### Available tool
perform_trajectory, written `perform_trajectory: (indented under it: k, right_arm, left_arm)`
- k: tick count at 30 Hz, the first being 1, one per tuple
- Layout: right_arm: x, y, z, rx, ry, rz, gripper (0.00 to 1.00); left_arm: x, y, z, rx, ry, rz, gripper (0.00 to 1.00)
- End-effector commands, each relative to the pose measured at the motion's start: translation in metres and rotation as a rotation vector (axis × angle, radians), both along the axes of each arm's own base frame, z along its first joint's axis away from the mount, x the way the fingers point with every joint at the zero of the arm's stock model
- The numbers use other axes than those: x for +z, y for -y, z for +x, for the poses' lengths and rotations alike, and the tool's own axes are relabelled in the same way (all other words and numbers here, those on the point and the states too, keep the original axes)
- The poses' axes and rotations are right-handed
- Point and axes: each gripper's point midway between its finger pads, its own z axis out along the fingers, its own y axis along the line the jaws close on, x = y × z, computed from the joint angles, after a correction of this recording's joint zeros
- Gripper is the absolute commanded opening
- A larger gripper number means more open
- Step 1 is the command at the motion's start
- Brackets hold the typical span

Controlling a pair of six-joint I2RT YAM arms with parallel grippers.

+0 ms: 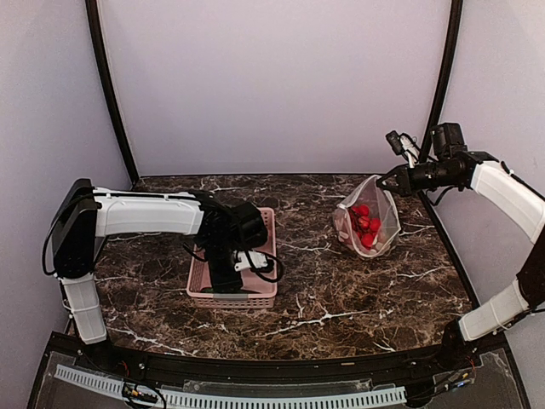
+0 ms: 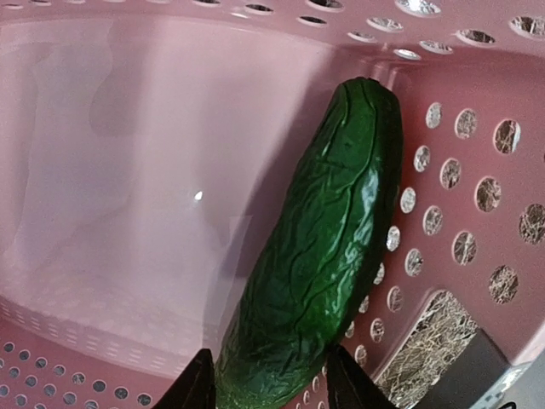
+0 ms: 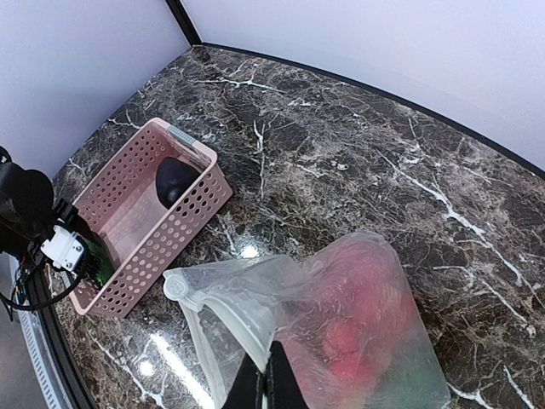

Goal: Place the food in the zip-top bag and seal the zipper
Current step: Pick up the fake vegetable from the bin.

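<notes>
The step in hand is the pick of the next piece of food. The left gripper [image 2: 268,385] is down inside the pink perforated plastic basket [image 2: 128,213], which sits toward 8 o'clock on the dark marble table [image 1: 341,290] in the top view. In the left wrist view its two dark fingertips stand on either flank of the glossy green toy cucumber [image 2: 328,247], close against its lower end. Whether they are already squeezing it I cannot tell. The cucumber runs from 6 o'clock up toward 1 o'clock, lying along the basket's holed wall. A dark rounded piece [image 3: 174,179], probably the eggplant, is also in the basket, at its far end.

Toward 2 o'clock on the table, the right gripper [image 3: 268,379] is closed on the mouth edge of the clear floppy zip-top bag [image 3: 366,307] and holds that edge lifted, so the bag slumps below it. Several red round fruits [image 1: 364,223] lie inside. The thin clear zipper strip [image 3: 217,311] curves away toward 10 o'clock, unsealed.

The task looks partly done. Next, the left arm needs a firm grip on the cucumber, a lift clear of the basket wall, and a carry across toward 2 o'clock. The long cucumber will probably need to go in end-first, with the mouth held wide.
</notes>
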Motion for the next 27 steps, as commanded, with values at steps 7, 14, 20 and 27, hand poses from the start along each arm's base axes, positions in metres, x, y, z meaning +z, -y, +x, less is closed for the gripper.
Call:
perform_trajectory:
  k: [7, 14, 20, 27]
  right_arm:
    - [0.011, 0.004, 0.0, -0.011, 0.069, -0.003, 0.0]
    - [0.01, 0.005, -0.002, -0.015, 0.073, -0.005, 0.0]
    - [0.01, 0.006, -0.002, -0.018, 0.076, -0.007, 0.0]
    - [0.01, 0.006, -0.002, -0.018, 0.078, -0.005, 0.0]
  left_arm:
    - [-0.012, -0.012, 0.009, 0.017, 0.025, 0.081, 0.44]
    - [-0.007, -0.008, 0.03, 0.105, 0.064, 0.021, 0.4]
    - [0.0, -0.004, 0.027, 0.106, 0.052, -0.022, 0.33]
    - [0.011, -0.005, 0.034, 0.151, 0.089, -0.055, 0.31]
